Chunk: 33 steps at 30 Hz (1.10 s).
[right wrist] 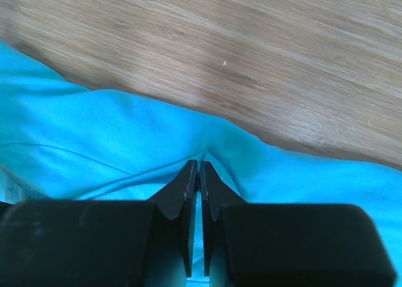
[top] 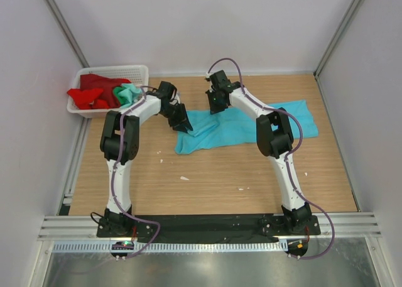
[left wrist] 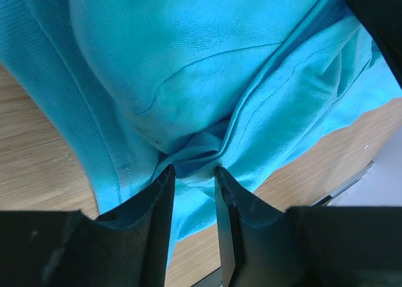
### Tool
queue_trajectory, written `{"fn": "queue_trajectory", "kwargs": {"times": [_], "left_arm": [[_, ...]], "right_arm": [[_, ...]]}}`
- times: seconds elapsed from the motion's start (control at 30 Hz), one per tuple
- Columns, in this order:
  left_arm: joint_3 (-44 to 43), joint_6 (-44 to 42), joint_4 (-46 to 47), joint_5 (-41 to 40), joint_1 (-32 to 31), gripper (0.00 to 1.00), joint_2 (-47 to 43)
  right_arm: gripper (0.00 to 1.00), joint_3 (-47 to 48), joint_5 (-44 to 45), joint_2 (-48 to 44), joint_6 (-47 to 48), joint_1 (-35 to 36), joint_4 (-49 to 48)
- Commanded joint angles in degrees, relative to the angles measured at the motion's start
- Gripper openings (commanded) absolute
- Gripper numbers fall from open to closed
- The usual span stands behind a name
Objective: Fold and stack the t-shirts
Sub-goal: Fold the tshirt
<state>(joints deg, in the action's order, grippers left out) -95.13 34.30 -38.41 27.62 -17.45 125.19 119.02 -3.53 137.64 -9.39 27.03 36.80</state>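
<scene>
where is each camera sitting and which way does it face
top external: above and behind the bases, looking down at the table, basket and turquoise t-shirt; both arms, left gripper and right gripper show.
left wrist: on the left wrist, looking down along its own fingers at a bunched fold.
right wrist: on the right wrist, its closed fingers pinching the shirt's edge over wood.
shared: all three see the same shirt.

A pale wooden tabletop (top: 207, 174) lies beneath my left gripper (top: 181, 121) and my right gripper (top: 217, 103). Beyond them stands a plain white back wall (top: 188, 23). A left wall (top: 25, 80) and a right wall (top: 377, 80) flank them, and behind them run metal rails (top: 207, 227). The light is soft and even.
</scene>
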Motion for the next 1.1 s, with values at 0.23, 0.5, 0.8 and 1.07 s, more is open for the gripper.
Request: {"fn": "queue_trajectory", "kwargs": {"times": [0.23, 0.5, 0.8, 1.07], "left_arm": [[-1.4, 1.7, 3.3, 0.9, 0.3, 0.00, -1.1], [-2.2, 1.5, 4.1, -2.5, 0.2, 0.00, -5.1], [-5.6, 1.2, 4.5, -2.8, 0.1, 0.00, -4.0], [-7.2, 1.1, 4.6, -5.1, 0.1, 0.00, -2.8]], "right_arm": [[0.10, 2.1, 1.0, -2.7, -0.9, 0.4, -0.2], [0.04, 0.7, 5.5, -6.7, -5.1, 0.4, -0.1], [0.03, -3.2, 8.3, -9.3, -8.1, -0.1, -2.6], [0.03, -2.3, 7.0, -7.1, -9.7, -0.4, -4.1]]}}
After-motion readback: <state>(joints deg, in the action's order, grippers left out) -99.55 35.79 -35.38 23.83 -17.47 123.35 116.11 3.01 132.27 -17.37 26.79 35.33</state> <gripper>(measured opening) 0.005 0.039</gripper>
